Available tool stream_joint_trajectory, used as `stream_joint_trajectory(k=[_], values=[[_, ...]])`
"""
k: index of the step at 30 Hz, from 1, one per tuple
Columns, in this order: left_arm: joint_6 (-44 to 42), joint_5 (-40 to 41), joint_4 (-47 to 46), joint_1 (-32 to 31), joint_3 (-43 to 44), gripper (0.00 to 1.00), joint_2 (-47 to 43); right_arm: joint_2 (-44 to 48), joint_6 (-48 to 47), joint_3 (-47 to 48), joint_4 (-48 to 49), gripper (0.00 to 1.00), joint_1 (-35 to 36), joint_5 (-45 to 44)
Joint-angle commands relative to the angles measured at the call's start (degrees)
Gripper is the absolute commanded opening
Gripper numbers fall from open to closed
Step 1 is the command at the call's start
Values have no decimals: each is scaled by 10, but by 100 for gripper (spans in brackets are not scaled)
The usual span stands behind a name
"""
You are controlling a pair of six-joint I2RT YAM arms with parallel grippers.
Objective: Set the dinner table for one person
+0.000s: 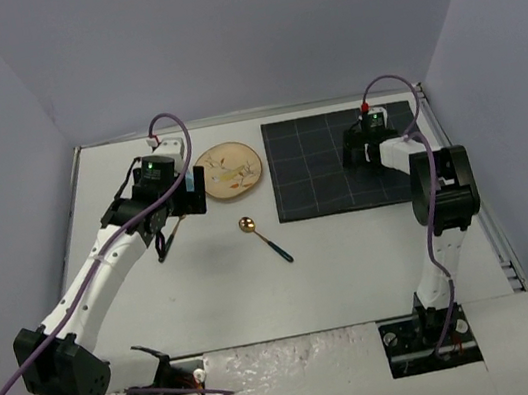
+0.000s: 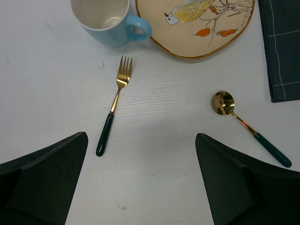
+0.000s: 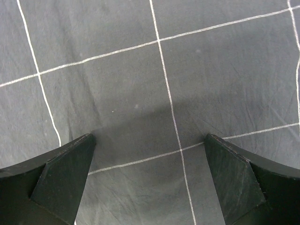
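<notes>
While nothing sits on the checked mat yet, you've got both pincers empty; left pincer spread wide above the bare patch between fork and spoon, probably lining up a pick; right pincer spread over the mat; desk spans the whole cell under your arms; mug upright, empty; bird plate bare, just beside the mat.

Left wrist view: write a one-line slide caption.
Open left gripper over fork, spoon, blue mug and bird plate on the white table, beside a dark mat.
</notes>
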State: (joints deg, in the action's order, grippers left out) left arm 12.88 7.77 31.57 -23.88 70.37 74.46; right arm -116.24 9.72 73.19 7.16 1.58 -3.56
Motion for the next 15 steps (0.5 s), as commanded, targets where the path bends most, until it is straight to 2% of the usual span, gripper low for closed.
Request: stream_joint_trajectory(k=[1,15], values=[[6,8,-14,3,11,97,-18,-31,-12,28,7,100,0,-8],[4,12,-13,4,11,97,-14,-69,30,65,-16,100,-15,-34]])
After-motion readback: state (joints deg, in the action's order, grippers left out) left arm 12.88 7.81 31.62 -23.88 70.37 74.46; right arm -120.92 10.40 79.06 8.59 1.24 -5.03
